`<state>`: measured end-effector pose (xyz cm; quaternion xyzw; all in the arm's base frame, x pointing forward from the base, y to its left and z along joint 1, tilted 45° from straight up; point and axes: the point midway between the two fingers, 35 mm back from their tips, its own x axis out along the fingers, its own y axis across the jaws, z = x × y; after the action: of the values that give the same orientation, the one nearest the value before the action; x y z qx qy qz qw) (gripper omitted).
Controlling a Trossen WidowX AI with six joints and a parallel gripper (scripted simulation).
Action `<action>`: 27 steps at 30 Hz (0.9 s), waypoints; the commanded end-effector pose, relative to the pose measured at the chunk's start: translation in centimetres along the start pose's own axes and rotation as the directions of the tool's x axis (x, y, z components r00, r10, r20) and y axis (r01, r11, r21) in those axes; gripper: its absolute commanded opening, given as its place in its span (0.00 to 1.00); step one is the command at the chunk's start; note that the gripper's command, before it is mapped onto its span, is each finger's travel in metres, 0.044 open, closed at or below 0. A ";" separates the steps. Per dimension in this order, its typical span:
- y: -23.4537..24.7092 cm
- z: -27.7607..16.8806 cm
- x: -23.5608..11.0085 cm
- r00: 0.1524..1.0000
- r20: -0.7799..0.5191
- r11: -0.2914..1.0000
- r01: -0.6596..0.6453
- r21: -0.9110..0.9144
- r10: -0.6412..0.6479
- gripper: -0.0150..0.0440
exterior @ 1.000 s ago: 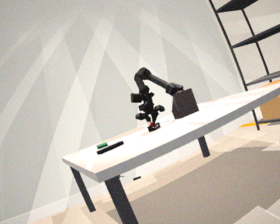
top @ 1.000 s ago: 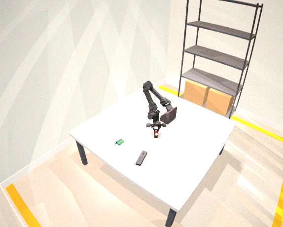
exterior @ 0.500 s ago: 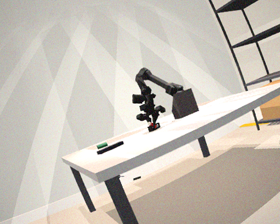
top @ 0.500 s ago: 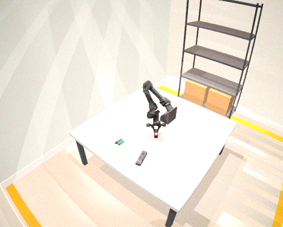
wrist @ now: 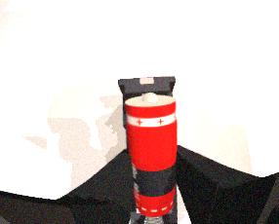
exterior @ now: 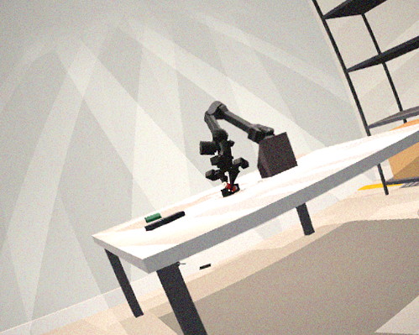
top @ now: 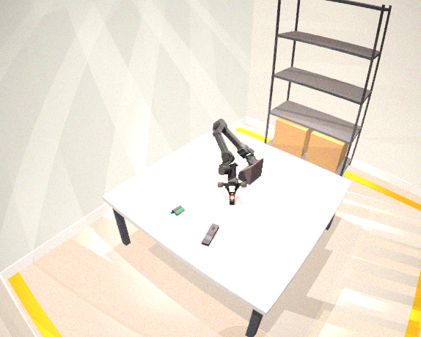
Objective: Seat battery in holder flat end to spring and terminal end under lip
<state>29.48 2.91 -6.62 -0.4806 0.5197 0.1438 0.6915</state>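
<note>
My gripper (top: 232, 198) (exterior: 229, 187) (wrist: 152, 155) is shut on the red battery (wrist: 150, 142) (top: 232, 196) (exterior: 230, 187), which has a dark band and a white-dotted ring. It holds the battery low over the small black holder (wrist: 145, 83) (exterior: 225, 192) on the white table (top: 279, 234) (exterior: 306, 174). In the wrist view the battery lies along the holder. Its domed terminal end points at the far lip. Its flat end sits by the coil spring (wrist: 154, 222) at the near end. I cannot tell whether the battery touches the holder floor.
A green battery-like piece (top: 178, 210) (exterior: 152, 218) and a flat dark bar (top: 210, 234) (exterior: 164, 220) lie toward the table's left front. The arm's dark base block (top: 252, 171) (exterior: 276, 154) stands behind the gripper. A metal shelf (top: 326, 84) with cardboard boxes (top: 309, 144) stands beyond the table.
</note>
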 end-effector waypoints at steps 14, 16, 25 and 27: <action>0.1 -1.2 -0.5 1.000 -0.016 1.000 -0.004 -0.004 0.004 0.39; 0.1 -1.2 -0.5 1.000 -0.017 1.000 -0.004 -0.004 0.004 0.39; 0.1 -1.2 -0.5 1.000 -0.023 1.000 -0.006 -0.004 0.005 0.39; 0.1 -1.2 -0.5 1.000 -0.024 1.000 -0.006 -0.004 0.006 0.39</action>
<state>28.87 2.47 -6.17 -0.4799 0.5212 0.1441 0.6908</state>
